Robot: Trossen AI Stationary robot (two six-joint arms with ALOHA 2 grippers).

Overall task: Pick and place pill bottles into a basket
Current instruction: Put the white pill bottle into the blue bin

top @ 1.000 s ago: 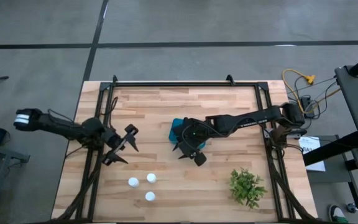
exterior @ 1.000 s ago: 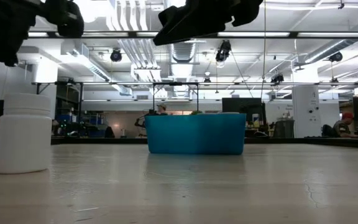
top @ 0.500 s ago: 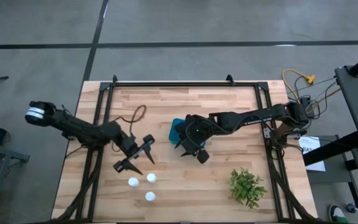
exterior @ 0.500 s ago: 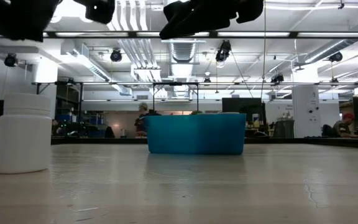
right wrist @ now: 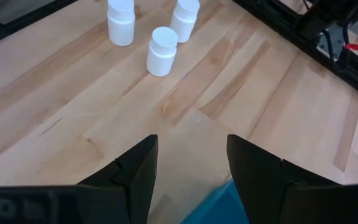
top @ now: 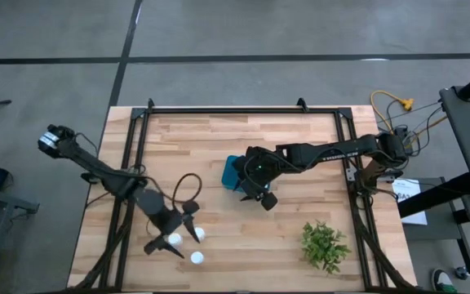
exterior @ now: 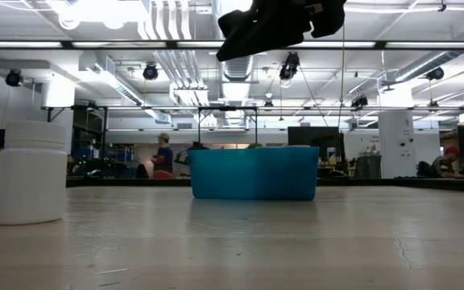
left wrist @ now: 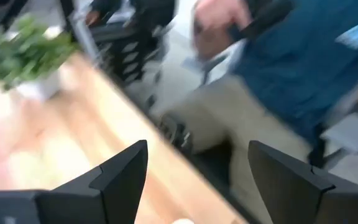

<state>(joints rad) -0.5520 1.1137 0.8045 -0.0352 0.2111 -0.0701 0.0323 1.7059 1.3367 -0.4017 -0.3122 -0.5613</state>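
1. A plant (top: 325,245) sits at the table's (top: 300,139) 4 o'clock corner, well apart from the bottles (top: 197,233).
2. Three bottles stand upright, caps up, near 7 o'clock.
3. The basket (top: 235,173) lies centrally.
4. The left gripper (top: 172,233), spread wide and empty, hovers over the bottles.
5. The right gripper (top: 263,196), parted and empty, hangs beside the basket.

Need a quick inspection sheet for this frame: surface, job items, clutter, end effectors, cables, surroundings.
Surface: wooden table, bare planks.
Job's things: three pill bottles standing at the front left; teal basket mid-table.
Clutter: green plant front right.
End effectors: left end effector open over the bottles; right end effector at the basket's front edge, fingers apart, nothing held.
Cables: yellow lead off the right edge.
Surroundings: person close by in the left wrist view.
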